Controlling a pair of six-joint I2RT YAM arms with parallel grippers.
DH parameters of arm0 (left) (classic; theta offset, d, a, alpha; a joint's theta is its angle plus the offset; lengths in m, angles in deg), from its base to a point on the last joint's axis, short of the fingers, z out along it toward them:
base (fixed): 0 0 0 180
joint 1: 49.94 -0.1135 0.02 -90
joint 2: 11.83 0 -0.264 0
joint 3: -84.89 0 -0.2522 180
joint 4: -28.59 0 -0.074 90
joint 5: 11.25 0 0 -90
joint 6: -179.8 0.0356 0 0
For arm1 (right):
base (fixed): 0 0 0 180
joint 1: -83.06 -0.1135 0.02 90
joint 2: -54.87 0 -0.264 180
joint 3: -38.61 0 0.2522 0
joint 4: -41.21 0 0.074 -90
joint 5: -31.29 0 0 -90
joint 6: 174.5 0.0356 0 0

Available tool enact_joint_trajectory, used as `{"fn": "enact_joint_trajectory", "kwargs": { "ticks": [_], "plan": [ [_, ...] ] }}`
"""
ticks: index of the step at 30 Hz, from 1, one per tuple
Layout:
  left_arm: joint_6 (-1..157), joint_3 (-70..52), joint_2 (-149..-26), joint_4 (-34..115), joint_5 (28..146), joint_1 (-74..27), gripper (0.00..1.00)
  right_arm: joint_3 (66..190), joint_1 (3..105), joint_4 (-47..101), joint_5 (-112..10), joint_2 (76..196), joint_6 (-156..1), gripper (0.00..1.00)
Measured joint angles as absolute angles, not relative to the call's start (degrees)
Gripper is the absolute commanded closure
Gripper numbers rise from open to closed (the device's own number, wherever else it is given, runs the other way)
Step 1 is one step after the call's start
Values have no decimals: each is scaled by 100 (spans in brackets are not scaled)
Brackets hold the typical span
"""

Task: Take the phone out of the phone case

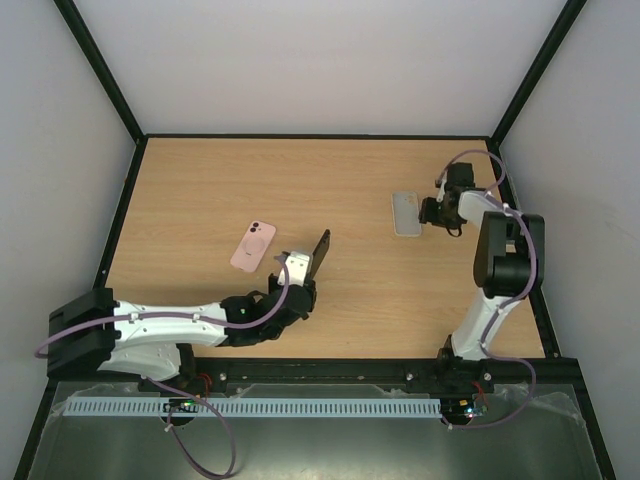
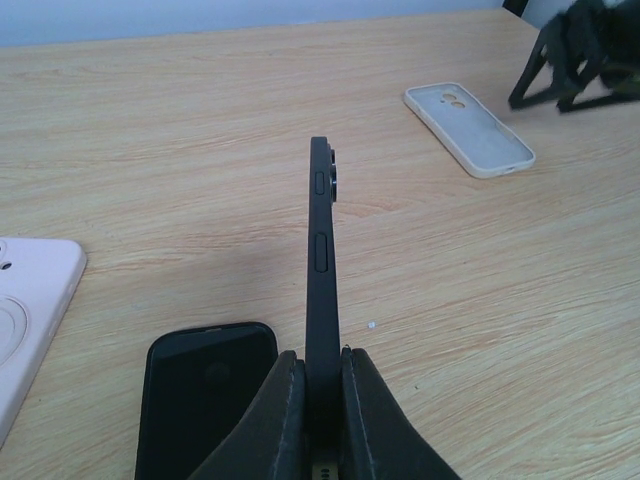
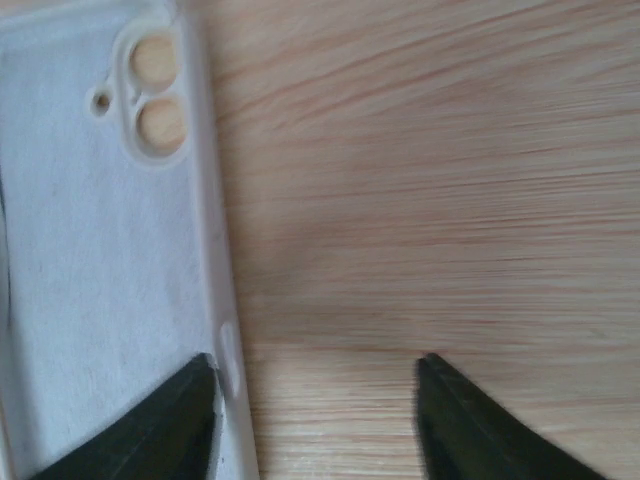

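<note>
My left gripper (image 2: 322, 365) is shut on the bottom end of a black phone (image 2: 320, 230). The phone stands on edge, with its side buttons toward me and camera bumps to the right. It also shows tilted up off the wood in the top view (image 1: 321, 255). Just left of my fingers another black phone lies flat on the table. At the far right an empty white case (image 1: 406, 213) lies hollow side up. My right gripper (image 3: 318, 380) is open low over the white case's (image 3: 90, 250) long edge. One finger is above the lining and the other above bare wood.
A pink phone case (image 1: 253, 246) lies back up, left of the black phone, and its corner shows in the left wrist view (image 2: 30, 320). I cannot tell whether a phone is inside it. Black frame rails border the wooden table (image 1: 200, 180) on all sides.
</note>
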State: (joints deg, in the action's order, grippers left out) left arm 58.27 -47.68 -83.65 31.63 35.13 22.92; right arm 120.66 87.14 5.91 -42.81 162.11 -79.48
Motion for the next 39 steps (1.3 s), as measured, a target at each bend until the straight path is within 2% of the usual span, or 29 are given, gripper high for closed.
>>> {"fn": "enact_joint_trajectory", "kwargs": {
  "ticks": [5,10,13,15,17,21,26,39],
  "plan": [
    [5884,-4669,-8598,3296,3522,2233,98,11852,8718,551,-3907,14930,-7863,29],
    [6240,-4118,-9110,3578,3590,2036,97,11212,8718,519,-2922,13033,-7922,29],
    [6596,-3546,-9490,3757,3664,1811,98,11076,8710,307,-2705,12482,-8059,29],
    [6896,-3078,-9831,3862,3642,1671,97,11019,8712,213,-2677,12198,-8158,27],
    [7206,-2623,-10214,3932,3566,1562,98,10847,8712,232,-2743,11785,-8158,19],
    [7906,-1651,-11136,4153,3233,1431,97,9986,8707,739,-3542,10742,-7931,19],
    [8598,-560,-12310,4417,2576,1422,97,9546,8718,1017,-3859,10581,-7902,19],
    [10227,-114,-13761,4314,1797,1313,97,9041,8718,1555,-4069,10150,-7911,20]
  ]
}}
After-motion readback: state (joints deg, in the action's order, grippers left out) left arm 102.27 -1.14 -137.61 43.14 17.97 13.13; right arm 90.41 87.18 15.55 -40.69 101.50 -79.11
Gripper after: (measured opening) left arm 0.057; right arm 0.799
